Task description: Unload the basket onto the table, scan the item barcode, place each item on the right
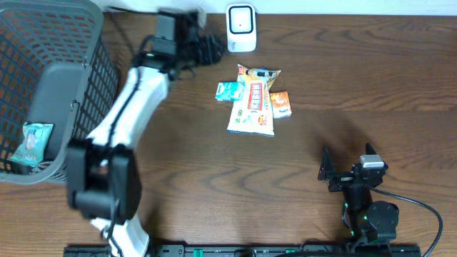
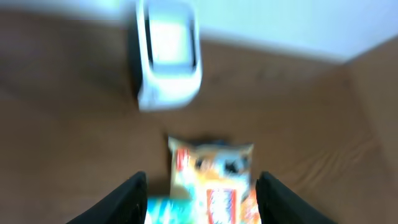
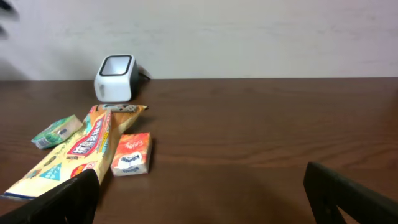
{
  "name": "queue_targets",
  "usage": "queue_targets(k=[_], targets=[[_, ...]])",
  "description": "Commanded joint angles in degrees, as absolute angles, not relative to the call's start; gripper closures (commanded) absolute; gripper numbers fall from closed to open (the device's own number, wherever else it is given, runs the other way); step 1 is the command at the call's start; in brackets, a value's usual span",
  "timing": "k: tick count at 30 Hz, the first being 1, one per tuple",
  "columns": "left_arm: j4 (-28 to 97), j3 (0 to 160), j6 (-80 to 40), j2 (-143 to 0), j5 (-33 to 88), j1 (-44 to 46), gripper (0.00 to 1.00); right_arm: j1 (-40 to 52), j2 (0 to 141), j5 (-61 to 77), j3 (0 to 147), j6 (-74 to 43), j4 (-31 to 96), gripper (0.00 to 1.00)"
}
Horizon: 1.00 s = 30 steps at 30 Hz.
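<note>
Across the brown table (image 1: 357, 86), components are listed by size; the grey mesh basket (image 1: 71, 43) occupies the left edge, with a pale packet (image 1: 32, 143) lying inside. The left arm (image 1: 136, 100) reaches to the far side; its tool (image 2: 200, 180), blurred, is near the scanner (image 1: 241, 28), fingers spread, gripping nothing. The right tool (image 3: 202, 193) sits at the near edge, spread wide, empty. The long snack bag (image 1: 251, 103) lies centre-table; the white scanner stands just beyond its top end. The orange box (image 1: 280, 104) touches the bag's right side; the green packet (image 1: 228, 91) lies just beside its left.
</note>
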<state>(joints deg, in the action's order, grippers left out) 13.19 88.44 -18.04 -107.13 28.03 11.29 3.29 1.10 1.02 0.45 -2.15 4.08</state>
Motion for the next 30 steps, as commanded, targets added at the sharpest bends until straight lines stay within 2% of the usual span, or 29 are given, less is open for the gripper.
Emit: queue_targets(k=[1, 4, 7, 10, 13, 14, 16, 24, 28, 30], targets=[[12.9, 91.1, -17.9, -98.5, 28.5, 6.9, 0.46, 2.9, 1.0, 0.6, 0.3, -2.1, 4.3, 0.01], [16.4, 91.1, -17.9, -95.8, 28.5, 5.5, 0.46, 2.9, 1.0, 0.6, 0.3, -2.1, 4.3, 0.01], [21.5, 91.0, -17.8, -95.6, 28.5, 6.1, 0.57, 2.9, 1.0, 0.6, 0.3, -2.1, 4.3, 0.01], [23.9, 89.8, -17.8, -97.1, 28.5, 8.3, 0.57, 2.9, 1.0, 0.6, 0.3, -2.1, 4.3, 0.01], [24.0, 89.1, -17.8, -100.2, 28.5, 11.4, 0.57, 2.9, 1.0, 0.6, 0.3, -2.1, 4.3, 0.01], [23.6, 89.1, -17.8, -103.0, 28.5, 13.9, 0.62, 2.9, 1.0, 0.6, 0.3, -2.1, 4.3, 0.01], [23.3, 89.1, -17.8, -105.6, 28.5, 15.9, 0.65, 2.9, 1.0, 0.6, 0.3, -2.1, 4.3, 0.01], [22.7, 89.1, -17.8, -115.0, 27.2, 22.6, 0.67, 2.9, 1.0, 0.6, 0.3, -2.1, 4.3, 0.01], [22.7, 89.1, -17.8, -117.3, 21.6, 24.1, 0.78, 2.9, 1.0, 0.6, 0.3, -2.1, 4.3, 0.01], [22.7, 89.1, -17.8, -117.8, 19.3, 24.4, 0.8, 2.9, 1.0, 0.6, 0.3, -2.1, 4.3, 0.01]])
